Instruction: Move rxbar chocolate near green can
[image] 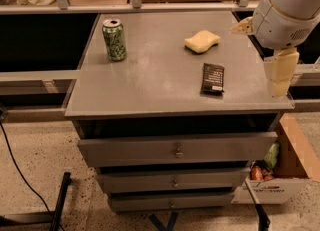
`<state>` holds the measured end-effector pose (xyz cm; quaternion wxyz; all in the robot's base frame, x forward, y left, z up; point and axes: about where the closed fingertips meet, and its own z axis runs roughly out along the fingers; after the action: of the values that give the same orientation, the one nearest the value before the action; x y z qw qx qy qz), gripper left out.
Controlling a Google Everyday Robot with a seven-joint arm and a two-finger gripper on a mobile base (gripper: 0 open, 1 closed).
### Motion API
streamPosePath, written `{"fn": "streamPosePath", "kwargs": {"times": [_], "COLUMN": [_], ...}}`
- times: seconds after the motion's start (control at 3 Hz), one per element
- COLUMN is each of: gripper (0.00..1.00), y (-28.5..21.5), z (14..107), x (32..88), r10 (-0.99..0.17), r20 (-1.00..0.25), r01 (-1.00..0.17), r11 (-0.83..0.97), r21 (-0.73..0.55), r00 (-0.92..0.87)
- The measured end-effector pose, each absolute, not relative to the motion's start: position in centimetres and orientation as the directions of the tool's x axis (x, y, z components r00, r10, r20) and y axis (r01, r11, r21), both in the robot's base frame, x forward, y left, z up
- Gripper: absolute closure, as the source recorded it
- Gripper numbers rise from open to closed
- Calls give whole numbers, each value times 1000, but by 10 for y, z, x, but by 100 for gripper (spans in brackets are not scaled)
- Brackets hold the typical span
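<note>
Plainly, the rxbar chocolate [213, 78] lies flat and untouched at the front right of the cabinet top [150, 85], a yellow sponge [202, 41] behind it and the green can [114, 39] well apart at the back left. The gripper [280, 77] hangs at the cabinet's right edge, near the bar, fully open. A bar so flat could slip from a shallow pinch, and a low carry might topple the can.

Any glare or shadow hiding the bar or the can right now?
Camera view: dim, warm light, only a faint sheen on the tabletop; the rxbar chocolate stands out dark on grey; the green can is evenly lit; the gripper, over the table's right edge, shades neither.
</note>
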<state>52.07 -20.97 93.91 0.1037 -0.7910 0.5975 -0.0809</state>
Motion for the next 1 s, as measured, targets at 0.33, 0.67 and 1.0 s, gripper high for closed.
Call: {"fn": "streamPosePath", "kwargs": {"times": [0.33, 0.67, 1.0], "gripper": [0, 0, 0], "y": [-210, -206, -198], "z": [939, 938, 934], "x": [521, 524, 529], "r10": [-962, -942, -886], "r20": [4, 23, 102], "r01": [-928, -903, -849], "r11": [-264, -328, -462], "r21": [-261, -277, -255], "r00": [273, 335, 452]}}
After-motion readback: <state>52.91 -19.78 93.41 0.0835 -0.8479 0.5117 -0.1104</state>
